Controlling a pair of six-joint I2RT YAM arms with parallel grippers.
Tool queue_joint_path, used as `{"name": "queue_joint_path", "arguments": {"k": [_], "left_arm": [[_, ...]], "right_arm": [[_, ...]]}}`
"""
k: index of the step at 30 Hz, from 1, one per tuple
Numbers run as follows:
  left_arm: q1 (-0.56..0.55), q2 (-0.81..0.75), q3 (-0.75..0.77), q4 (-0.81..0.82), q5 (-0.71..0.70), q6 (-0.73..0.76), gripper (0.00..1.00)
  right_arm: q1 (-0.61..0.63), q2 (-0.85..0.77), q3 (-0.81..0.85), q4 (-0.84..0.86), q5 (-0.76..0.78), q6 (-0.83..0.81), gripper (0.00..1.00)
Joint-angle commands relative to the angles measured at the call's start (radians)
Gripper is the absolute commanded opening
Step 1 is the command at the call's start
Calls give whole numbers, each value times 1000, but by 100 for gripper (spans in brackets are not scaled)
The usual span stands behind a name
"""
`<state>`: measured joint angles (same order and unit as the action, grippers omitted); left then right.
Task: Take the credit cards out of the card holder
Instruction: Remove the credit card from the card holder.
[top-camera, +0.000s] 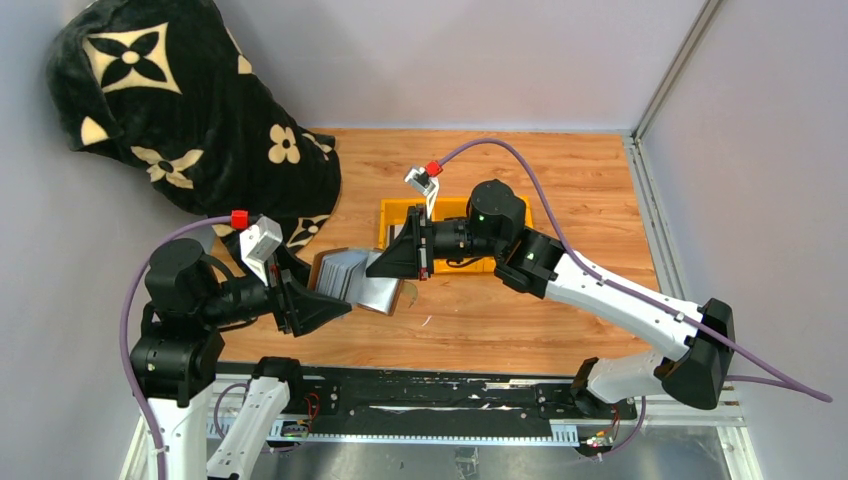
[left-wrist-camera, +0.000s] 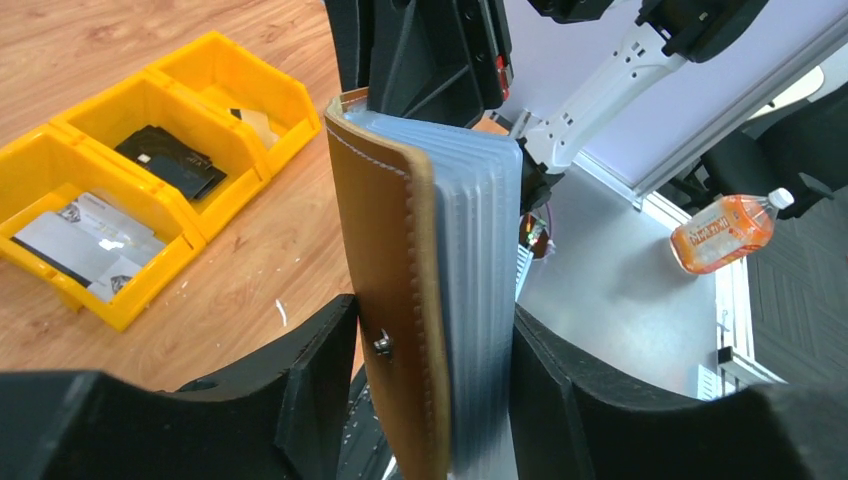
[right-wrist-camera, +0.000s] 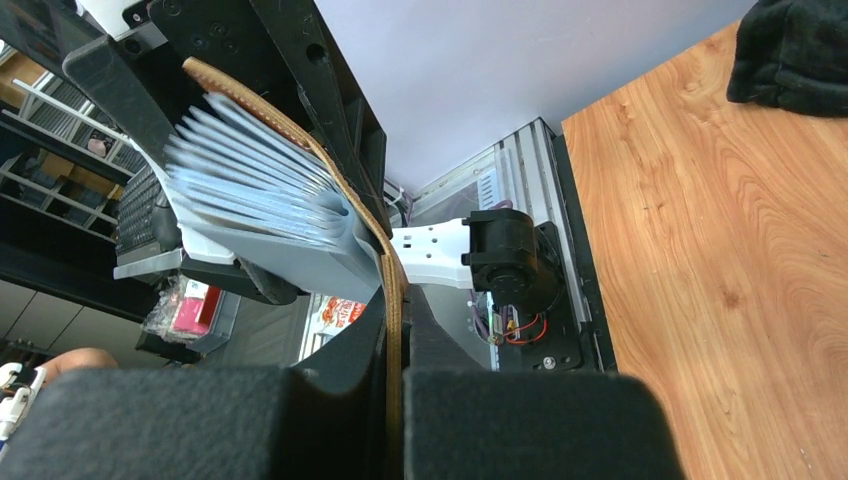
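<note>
Just on the near side of the yellow tray (top-camera: 392, 212), the card holder (top-camera: 352, 278) hangs above the table (top-camera: 580, 200), stretched between both grippers. The left gripper (top-camera: 325, 304) is clamped across one end, its fingers (left-wrist-camera: 320, 370) pressing the brown leather cover on one side and the grey sleeves (right-wrist-camera: 255, 185) on the other. The right gripper (top-camera: 388, 262) pinches the other end, closed tight on the edge of the leather alone.

Right of the tray, bare wood runs out to a metal rail and grey wall. Left of the tray, a black flower-patterned blanket (top-camera: 190, 110) fills the far corner and comes close to the left arm. Behind the tray, a strip of wood separates it from the back wall.

From above, the right arm covers much of the tray. The left wrist view shows three compartments, with pale cards (left-wrist-camera: 85, 235) in one and a black object (left-wrist-camera: 170, 160) in the middle one. The sleeves are hazy, so I cannot tell whether cards sit inside them. The fingers partly hide both ends of the holder.

Its long axis runs from the left gripper toward the tray, about level. The sleeves fan apart off the leather spine, and a snap stud (left-wrist-camera: 381, 343) shows on the outer cover.
</note>
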<state>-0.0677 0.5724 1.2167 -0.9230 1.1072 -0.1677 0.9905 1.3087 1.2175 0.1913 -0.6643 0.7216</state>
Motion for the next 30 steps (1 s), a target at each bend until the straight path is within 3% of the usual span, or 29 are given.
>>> {"name": "queue_joint_path", "arguments": {"k": [1,9,21,26,30], "left_arm": [[-3,-10,-3,23,98,-7,56],[-3,7,-2,21,98,-19,51],[-3,3,6,21,125,-40,64],[-3,12,5,20,96,-38,54],[-3,3,7,19,-108,-12,43]], "right_arm": [[10,-14,-10,49,41,20,0],[23,-31,-21,52,39,10,0],[23,-40,-34,54,48,13,0],[25,-49,-33,56,45,17,0],[36,-52,-27,68,40,34,0]]}}
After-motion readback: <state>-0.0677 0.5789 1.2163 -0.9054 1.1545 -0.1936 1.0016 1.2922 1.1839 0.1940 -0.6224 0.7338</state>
